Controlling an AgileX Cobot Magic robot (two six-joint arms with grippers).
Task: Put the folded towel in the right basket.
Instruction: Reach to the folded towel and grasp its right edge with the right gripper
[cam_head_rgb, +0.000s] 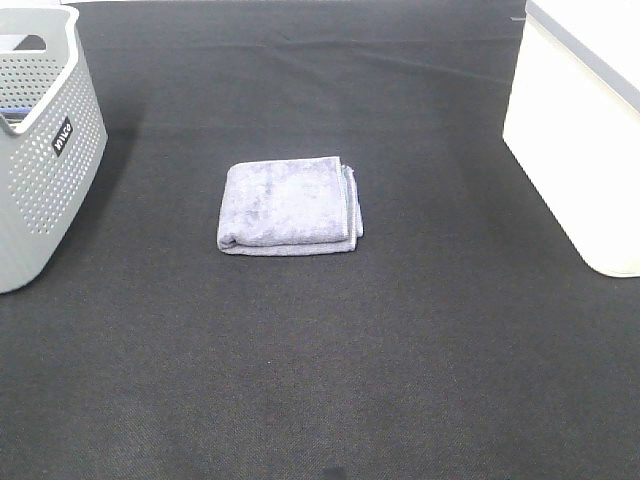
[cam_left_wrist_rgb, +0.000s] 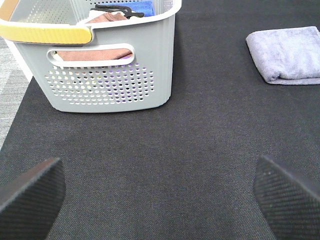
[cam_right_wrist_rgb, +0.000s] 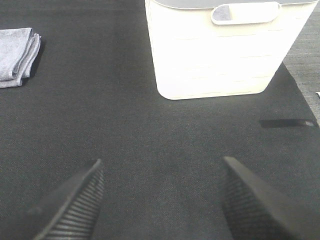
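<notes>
A folded lavender-grey towel (cam_head_rgb: 290, 208) lies flat on the black mat in the middle of the exterior view. It also shows in the left wrist view (cam_left_wrist_rgb: 287, 54) and at the edge of the right wrist view (cam_right_wrist_rgb: 17, 55). The right basket (cam_head_rgb: 585, 130) is white and stands at the right edge; the right wrist view shows it (cam_right_wrist_rgb: 220, 50) close ahead. My left gripper (cam_left_wrist_rgb: 160, 192) is open and empty, well short of the towel. My right gripper (cam_right_wrist_rgb: 160, 197) is open and empty in front of the white basket. Neither gripper shows in the exterior view.
A grey perforated basket (cam_head_rgb: 40, 150) stands at the left edge; in the left wrist view (cam_left_wrist_rgb: 110, 65) it holds folded brown and blue cloths and has a yellow-padded rim. The black mat (cam_head_rgb: 330, 350) covers the table. Grey floor shows beside the mat (cam_left_wrist_rgb: 10, 85).
</notes>
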